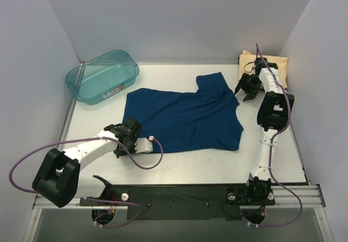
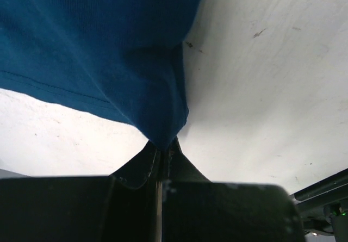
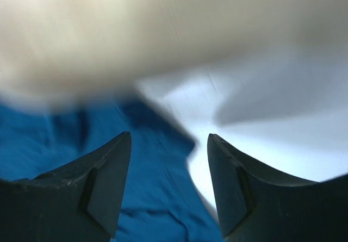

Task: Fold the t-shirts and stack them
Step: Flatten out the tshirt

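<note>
Toward the near left of the surface [image 1: 217,163], we have the left tool [image 2: 164,144] clamped tight on the near-left corner of the navy shirt [image 1: 185,119]. In the wrist view the two fingers are pressed together with a tuck of blue hem bunched between them. From that pinch the whole shirt lies away to the right and a little farther off, spread flat across the middle of the surface. Its long axis runs from the left edge toward the right edge, and one sleeve pokes out toward the far right.

So we judge that a fold could carry this corner rightward or toward the far side over the body of the shirt. The left arm is plainly the nearer one for that end.

Moving farther out, the right tool [image 3: 169,137] hangs just beside that far-right sleeve. Its fingers are well apart with nothing between them, blue cloth below and pale surface to one side. The view is blurred, so we cannot tell whether it touches the cloth.

Beyond it, in the far right corner, the tan shirt [image 1: 277,65] lies as a folded pad, partly behind the arm. Over by the far left corner sits the teal tub [image 1: 103,76], a small gap away from the shirt.
</note>
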You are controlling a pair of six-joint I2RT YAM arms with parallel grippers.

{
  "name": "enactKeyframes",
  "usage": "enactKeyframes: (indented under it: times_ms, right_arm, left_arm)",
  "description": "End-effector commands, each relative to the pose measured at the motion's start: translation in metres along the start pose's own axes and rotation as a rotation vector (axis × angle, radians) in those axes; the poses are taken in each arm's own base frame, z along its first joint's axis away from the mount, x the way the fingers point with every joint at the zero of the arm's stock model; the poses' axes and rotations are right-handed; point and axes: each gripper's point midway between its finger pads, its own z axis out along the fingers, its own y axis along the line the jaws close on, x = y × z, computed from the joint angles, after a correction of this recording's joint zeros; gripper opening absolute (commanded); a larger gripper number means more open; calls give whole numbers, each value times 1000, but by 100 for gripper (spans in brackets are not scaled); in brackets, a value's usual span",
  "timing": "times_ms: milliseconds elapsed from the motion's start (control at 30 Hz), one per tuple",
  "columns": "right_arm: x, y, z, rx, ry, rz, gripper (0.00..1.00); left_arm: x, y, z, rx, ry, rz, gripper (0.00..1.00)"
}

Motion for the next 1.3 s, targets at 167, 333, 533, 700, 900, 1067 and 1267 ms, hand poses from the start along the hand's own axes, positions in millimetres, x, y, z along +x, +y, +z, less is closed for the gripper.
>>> enactKeyframes:
  times_ms: [167, 333, 533, 700, 900, 1067, 1267]
  right_arm:
    - [116, -13, -132, 70, -21, -162, 58]
    - [194, -21, -101, 65, 165, -172, 58]
    - [214, -16, -73, 14, 261, -191, 53]
    - [235, -10, -75, -36, 280, -205, 0]
    - [268, -44, -138, 96, 253, -180, 0]
    - [329, -57, -193, 85, 321, -167, 0]
    - [377, -58, -246, 27, 379, -191, 0]
  left_arm:
    - [10, 2, -16, -58, 10, -38, 0]
    - [10, 3, -20, -78, -10, -52, 0]
    - [12, 3, -23, -92, -12, -53, 0]
    - [16, 2, -27, -102, -3, -53, 0]
    - [24, 1, -47, -111, 7, -66, 0]
    - [34, -18, -62, -41, 20, -68, 0]
    - [41, -29, -69, 7, 35, -34, 0]
